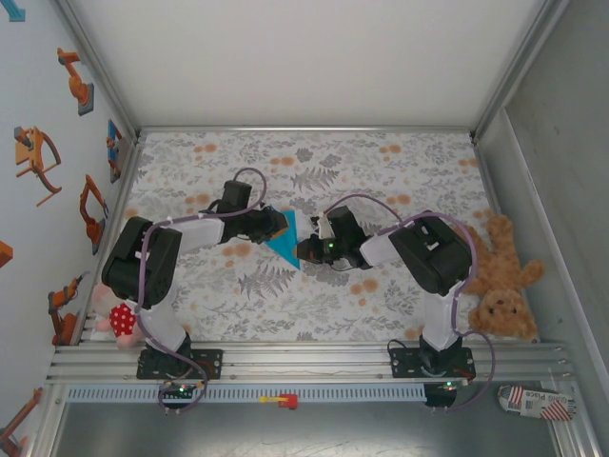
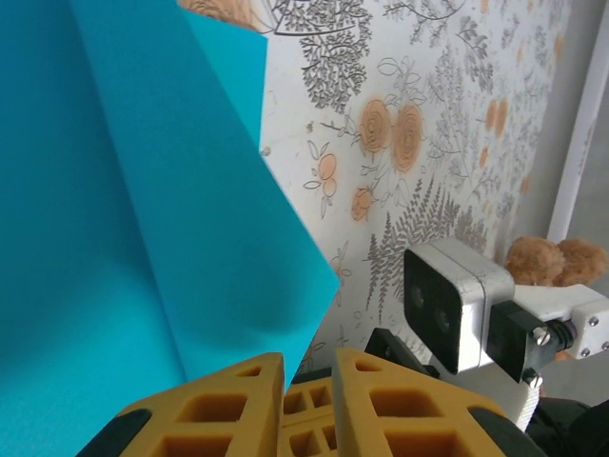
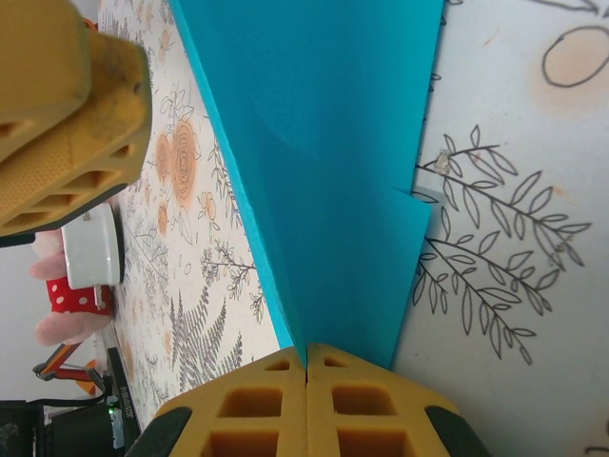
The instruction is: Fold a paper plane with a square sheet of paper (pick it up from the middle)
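The turquoise-blue sheet of paper (image 1: 284, 246) is lying on the floral tablecloth (image 1: 381, 171) between my two grippers, folded into a downward-pointing wedge. My right gripper (image 1: 306, 250) holds its lower end. In the right wrist view the yellow fingertips (image 3: 306, 357) are pressed together with the paper (image 3: 333, 171) pinched in their seam, a crease running up from them. My left gripper (image 1: 274, 225) is at the paper's upper left. In the left wrist view its jaws (image 2: 309, 367) stand slightly apart, and a corner of the paper (image 2: 143, 190) dips beside the left finger.
A brown teddy bear (image 1: 500, 276) lies at the table's right edge. A pink and red plush toy (image 1: 114, 314) sits by the left arm's base. The right arm's white wrist camera (image 2: 452, 305) is close in front of my left gripper. Frame walls surround the table.
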